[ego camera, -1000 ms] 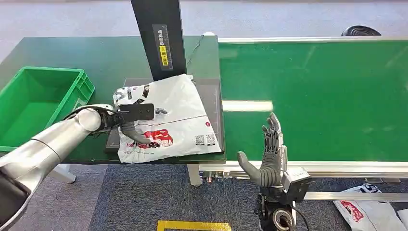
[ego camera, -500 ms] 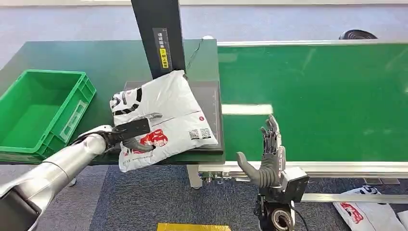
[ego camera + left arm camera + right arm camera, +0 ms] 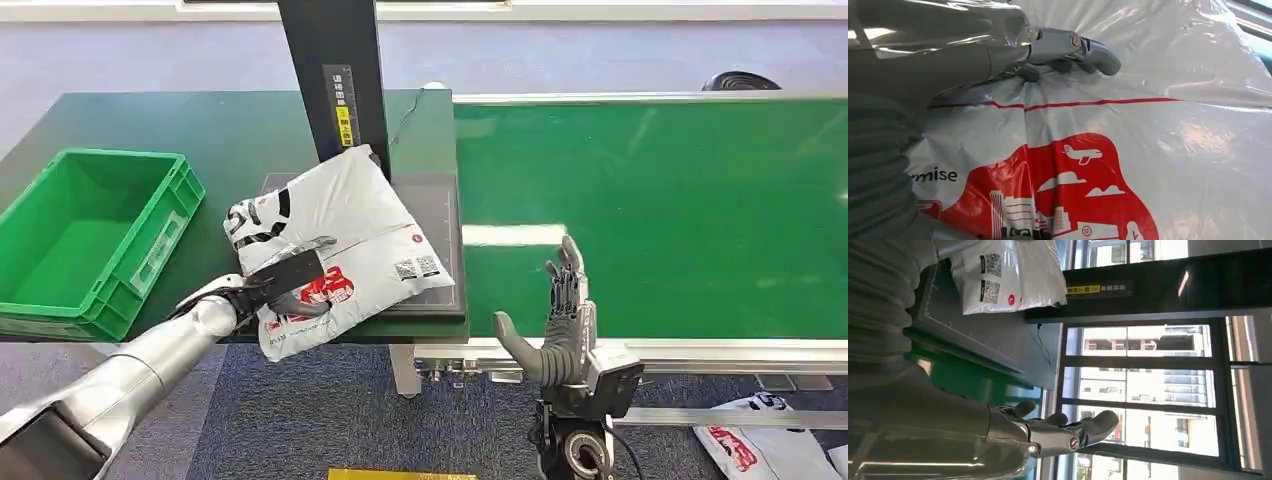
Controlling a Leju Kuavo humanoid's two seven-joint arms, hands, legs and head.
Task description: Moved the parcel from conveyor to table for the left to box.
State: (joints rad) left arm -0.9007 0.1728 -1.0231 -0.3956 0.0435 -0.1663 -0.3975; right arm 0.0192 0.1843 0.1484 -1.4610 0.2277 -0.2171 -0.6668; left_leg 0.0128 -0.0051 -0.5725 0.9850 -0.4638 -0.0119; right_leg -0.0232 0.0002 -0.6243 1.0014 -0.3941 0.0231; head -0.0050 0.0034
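The parcel (image 3: 345, 225), a white plastic mailer with red print, lies on the grey pad (image 3: 440, 200) on the dark table, its near corner hanging over the table's front edge. My left hand (image 3: 287, 281) presses down on that near end, open, thumb and fingers on top. Up close in the left wrist view, the fingers (image 3: 1068, 46) press into the wrinkled film of the parcel (image 3: 1128, 150). At the conveyor's front rail my right hand (image 3: 558, 325) stands upright and open, holding nothing. The right wrist view shows its spread fingers (image 3: 1068, 432) and the parcel (image 3: 1003, 275) beyond.
A green crate (image 3: 150, 250) stands on the table's left end. A black post (image 3: 335, 80) rises right behind the parcel. The green conveyor belt (image 3: 680, 210) runs to the right. Another mailer (image 3: 760, 440) lies on the floor at the lower right.
My left hand has drawn the parcel toward the table's front left, and the parcel has turned, its corner now past the edge. The right hand has stayed in place.
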